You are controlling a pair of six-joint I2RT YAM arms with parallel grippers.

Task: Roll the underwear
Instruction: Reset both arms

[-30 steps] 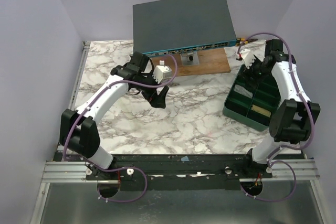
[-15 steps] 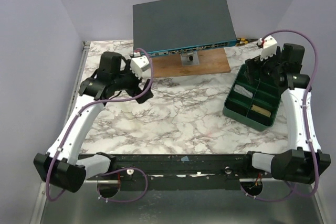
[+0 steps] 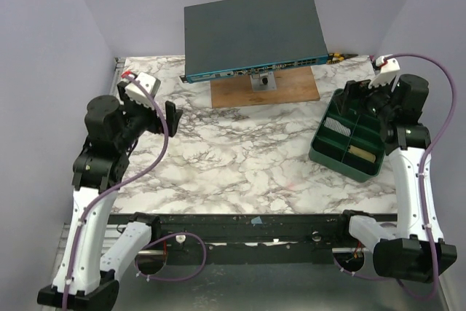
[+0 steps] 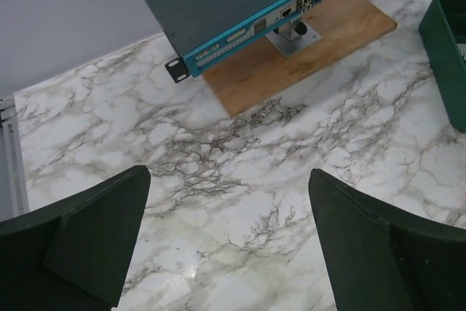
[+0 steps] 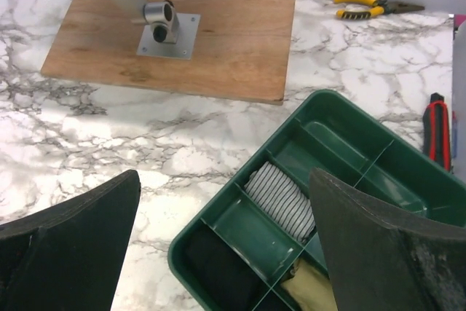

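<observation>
A green divided tray (image 3: 318,152) sits at the table's right side with rolled underwear in its compartments. In the right wrist view the tray (image 5: 240,172) holds a striped roll (image 5: 280,200), a black roll (image 5: 218,267) and a tan roll (image 5: 309,290). My right gripper (image 5: 224,180) hangs open above the tray, nothing between its fingers; in the top view it (image 3: 364,100) is raised over the tray's far end. My left gripper (image 4: 227,180) is open and empty over bare marble, lifted at the table's left side (image 3: 162,116).
A dark network switch (image 3: 251,30) stands tilted on a metal post over a wooden board (image 3: 291,91) at the back. Yellow-handled pliers (image 5: 364,6) and a red-and-black tool (image 5: 437,130) lie behind and right of the tray. Walls close in on both sides.
The left arm has swung from the table's middle back to the left and risen. The right arm has lifted up off the tray, its jaws opening wider.
</observation>
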